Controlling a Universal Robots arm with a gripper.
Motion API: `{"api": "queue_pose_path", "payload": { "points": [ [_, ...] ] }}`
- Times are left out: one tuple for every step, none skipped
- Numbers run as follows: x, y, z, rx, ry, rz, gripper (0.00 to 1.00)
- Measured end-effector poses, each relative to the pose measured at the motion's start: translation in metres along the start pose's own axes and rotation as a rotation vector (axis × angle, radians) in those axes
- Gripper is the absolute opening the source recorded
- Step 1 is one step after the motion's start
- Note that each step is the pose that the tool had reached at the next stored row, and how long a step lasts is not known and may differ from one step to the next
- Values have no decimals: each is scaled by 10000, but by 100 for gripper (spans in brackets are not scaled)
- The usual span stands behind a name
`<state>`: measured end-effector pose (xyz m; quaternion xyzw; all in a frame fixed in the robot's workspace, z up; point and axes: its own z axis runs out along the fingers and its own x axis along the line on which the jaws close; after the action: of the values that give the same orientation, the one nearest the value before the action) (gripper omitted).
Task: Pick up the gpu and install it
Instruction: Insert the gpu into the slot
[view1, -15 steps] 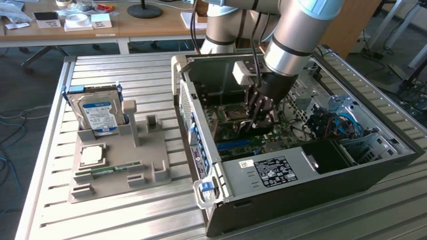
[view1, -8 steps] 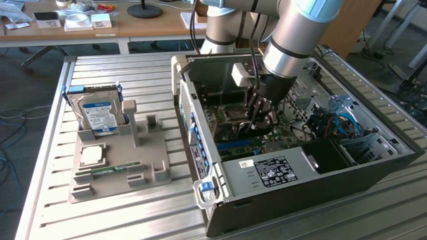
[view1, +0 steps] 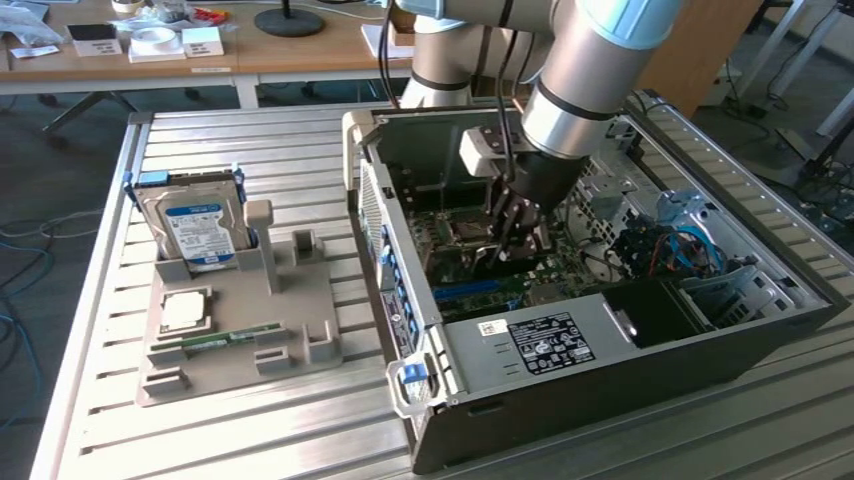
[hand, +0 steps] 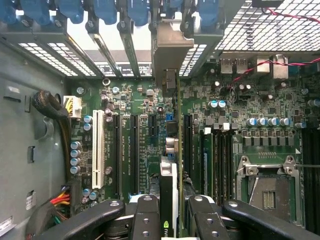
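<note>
gpu gripped edge-on in claw, over motherboard.

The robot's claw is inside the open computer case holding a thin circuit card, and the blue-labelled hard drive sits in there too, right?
No: the exterior view shows the blue-and-white-labelled hard drive standing in the grey plastic holder on the metal table, outside the black computer case. The gripper does hold the thin circuit card inside.
</note>
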<state>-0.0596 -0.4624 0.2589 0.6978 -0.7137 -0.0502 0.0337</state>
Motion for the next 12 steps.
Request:
{"api": "queue_pose_path", "payload": {
  "points": [
    [0, 4, 1, 0, 1, 0, 27],
    [0, 9, 2, 0, 0, -1, 27],
    [0, 14, 3, 0, -1, -1, 27],
    [0, 18, 4, 0, -1, 0, 27],
    [0, 22, 4, 0, -1, 0, 27],
    [1, 26, 4, 0, 0, 0, 27],
    [1, 29, 5, 0, 0, 0, 27],
    [1, 32, 6, 0, -1, 0, 27],
    [1, 36, 7, 0, -1, -1, 27],
    [1, 40, 8, 0, -1, -1, 27],
    [1, 44, 8, 0, 0, 0, 27],
    [1, 47, 8, 0, 0, 0, 27]
  ]
}}
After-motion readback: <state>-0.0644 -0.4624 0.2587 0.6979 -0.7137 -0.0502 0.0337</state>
